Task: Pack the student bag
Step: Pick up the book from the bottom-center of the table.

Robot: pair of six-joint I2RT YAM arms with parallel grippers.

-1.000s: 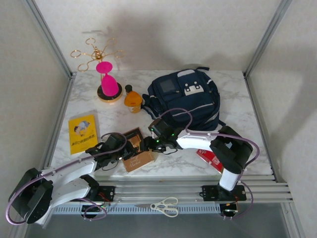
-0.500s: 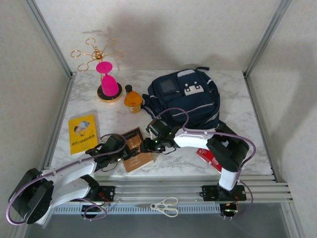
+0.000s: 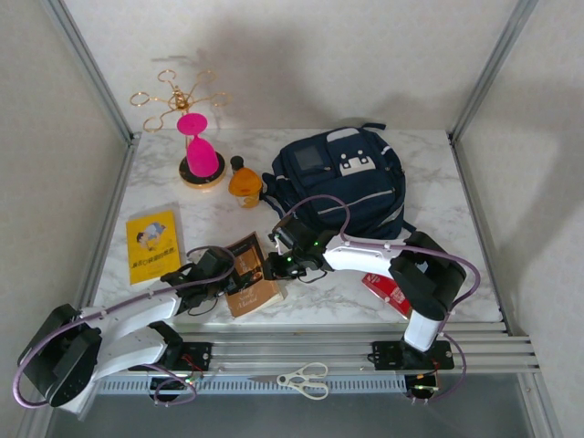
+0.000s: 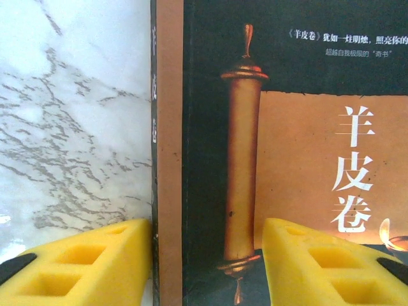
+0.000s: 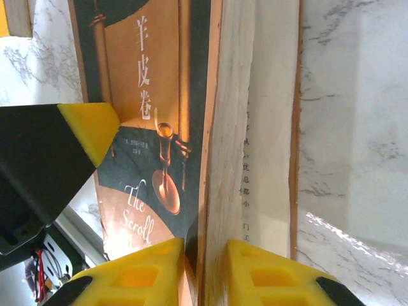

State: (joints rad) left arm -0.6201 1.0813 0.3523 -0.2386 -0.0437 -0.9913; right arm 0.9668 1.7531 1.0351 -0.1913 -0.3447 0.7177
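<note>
The student bag (image 3: 345,182), a navy backpack with grey patches, lies at the back right of the table. A brown and black book (image 3: 253,276) with a scroll on its cover (image 4: 242,159) lies in front of it, its right edge lifted. My right gripper (image 3: 272,265) (image 5: 205,255) is shut on that free edge, pinching cover and pages (image 5: 223,159). My left gripper (image 3: 232,279) (image 4: 207,239) stands open over the spine side; one yellow finger (image 4: 89,258) touches the spine and the other (image 4: 319,258) is above the cover.
A yellow booklet (image 3: 152,245) lies at the left. An orange bottle (image 3: 244,182) and a pink glass (image 3: 199,155) on a gold stand sit at the back left. A red box (image 3: 387,292) lies under the right arm. Scissors (image 3: 306,379) rest on the front rail.
The right gripper has closed on the book's free edge and tipped the book up from flat. The left jaws have narrowed at the spine side.
</note>
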